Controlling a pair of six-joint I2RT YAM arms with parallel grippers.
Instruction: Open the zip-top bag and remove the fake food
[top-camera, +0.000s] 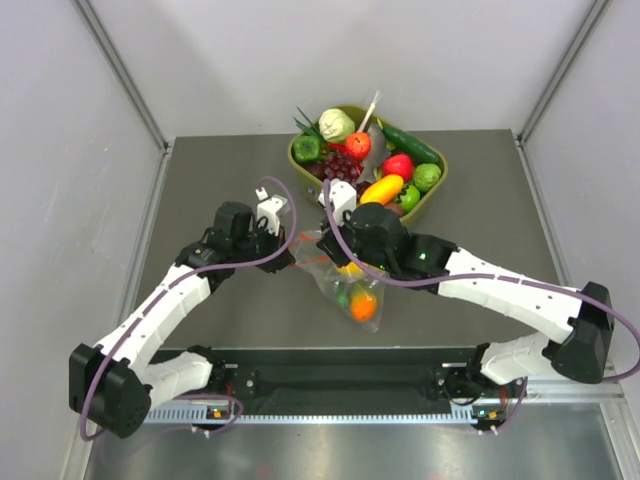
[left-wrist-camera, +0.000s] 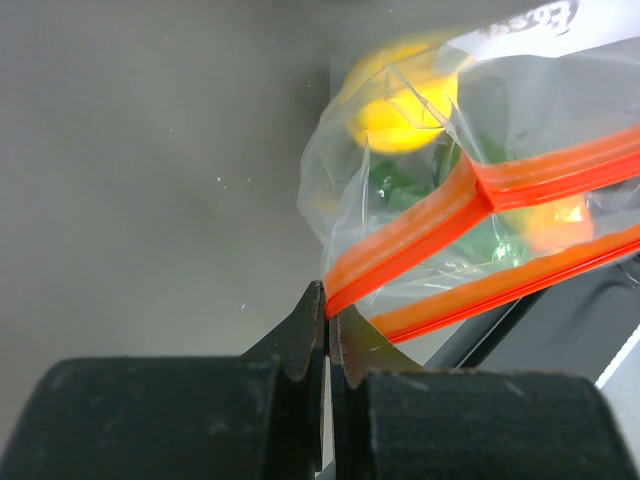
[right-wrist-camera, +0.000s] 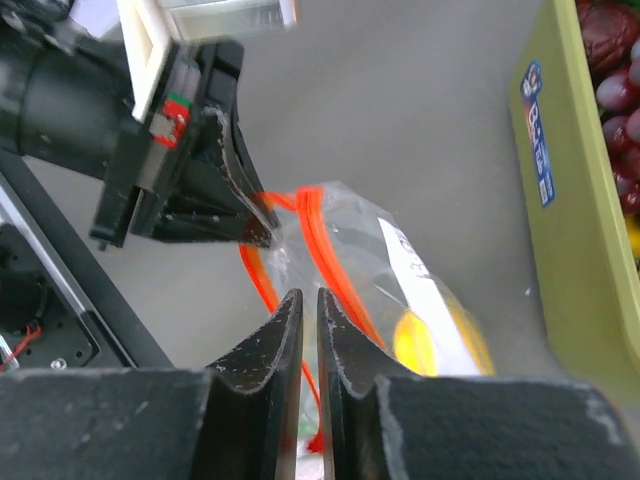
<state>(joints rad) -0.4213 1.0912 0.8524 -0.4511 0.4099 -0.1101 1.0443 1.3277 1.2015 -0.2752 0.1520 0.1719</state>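
Note:
The clear zip-top bag (top-camera: 340, 283) hangs just above the table between both grippers, its orange-red zip strip (left-wrist-camera: 420, 235) parted into two bands. Inside it lies fake food: a yellow lemon (left-wrist-camera: 405, 110), a green piece (left-wrist-camera: 400, 185) and an orange fruit (top-camera: 363, 305). My left gripper (left-wrist-camera: 327, 312) is shut on the end of one zip band. My right gripper (right-wrist-camera: 309, 297) has its jaws almost together, holding nothing, over the bag's open mouth. The left gripper's fingertips (right-wrist-camera: 262, 232) show close beyond it.
An olive-green tub (top-camera: 440, 172) full of toy fruit and vegetables stands at the back, just beyond the right gripper; its wall (right-wrist-camera: 570, 180) fills the right of the right wrist view. The black base rail (top-camera: 340, 375) runs along the near edge.

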